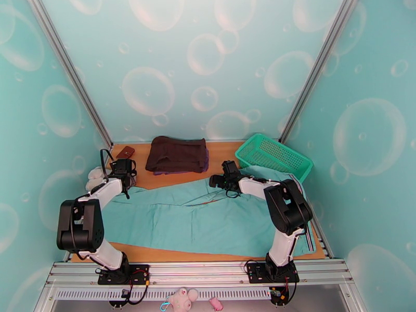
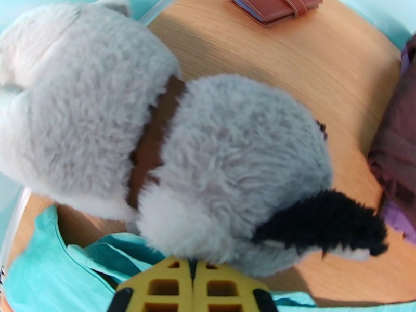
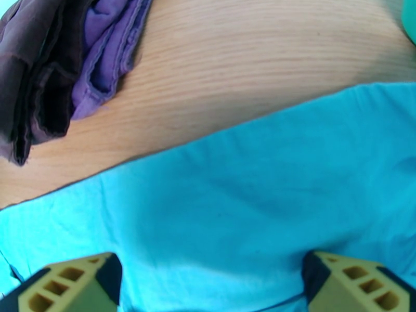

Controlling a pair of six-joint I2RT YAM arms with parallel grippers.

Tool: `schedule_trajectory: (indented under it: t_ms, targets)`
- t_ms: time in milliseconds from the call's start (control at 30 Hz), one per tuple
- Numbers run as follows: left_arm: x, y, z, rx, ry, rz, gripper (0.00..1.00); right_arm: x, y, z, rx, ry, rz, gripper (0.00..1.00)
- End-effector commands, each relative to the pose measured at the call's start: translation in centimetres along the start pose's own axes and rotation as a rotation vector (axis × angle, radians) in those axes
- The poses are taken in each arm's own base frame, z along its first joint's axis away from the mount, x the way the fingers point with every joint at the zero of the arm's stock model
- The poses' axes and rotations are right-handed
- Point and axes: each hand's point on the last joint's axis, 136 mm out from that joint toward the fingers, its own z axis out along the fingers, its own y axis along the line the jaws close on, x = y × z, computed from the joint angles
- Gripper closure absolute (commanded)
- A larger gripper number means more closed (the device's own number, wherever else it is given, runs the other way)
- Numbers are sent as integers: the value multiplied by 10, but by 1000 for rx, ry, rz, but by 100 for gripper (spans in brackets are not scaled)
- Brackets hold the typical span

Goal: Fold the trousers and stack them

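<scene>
Top external: trousers (image 1: pixel 197 219) lie spread flat across the table (image 1: pixel 229 149), legs to the left, striped waistband at the right edge and partly hidden behind the right arm (image 1: pixel 286 204). At the trousers' far left corner the left gripper (image 2: pixel 192 266) has its fingers pressed together. Left wrist shows bunched teal cloth just beneath, but the fingers are mostly cut off by the bottom edge, so can't tell if any cloth is pinched. Over the trousers' far edge, mid-table, the right gripper (image 3: pixel 208 287) has its fingers spread wide with nothing between them. Contact with the cloth below is unclear. A stuffed toy (image 2: pixel 156 141) crowds the left wrist view, blurred, its face not visible. A wallet (image 2: pixel 275 5) is cut off at the top. The folded garment (image 1: pixel 177 154) has purple cloth (image 3: pixel 104 53) under it, what kind unclear. The basket (image 1: pixel 273 154) sits far right, its contents unreadable.
</scene>
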Motion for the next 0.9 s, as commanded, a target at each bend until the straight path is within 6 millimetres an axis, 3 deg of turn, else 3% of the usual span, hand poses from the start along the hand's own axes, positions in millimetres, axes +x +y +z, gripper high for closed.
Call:
schedule_trajectory:
  t_ms: [0, 233, 300, 533, 567, 633, 800, 867]
  targets:
    - [0, 10, -17, 14, 1, -32, 100, 40, -22, 7, 55, 125, 17, 4]
    - [-2, 13, -45, 66, 3, -56, 100, 42, -22, 3, 36, 119, 29, 4]
    - [-3, 15, -50, 69, -10, -56, 92, 42, -22, 2, 36, 117, 29, 4]
    - [7, 12, -36, 68, 14, -51, 96, 41, -20, -6, 25, 104, 27, 3]
    - [8, 11, -34, 69, 21, -50, 90, 41, -21, -7, 28, 103, 25, 4]
    - [10, 10, -31, 68, 23, -48, 68, 41, -23, -9, 31, 101, 24, 4]
    - [13, 8, -30, 73, 33, -41, 55, 43, -25, -9, 34, 105, 28, 4]
    - [14, 9, -32, 71, 31, -38, 55, 42, -25, -9, 30, 102, 29, 4]
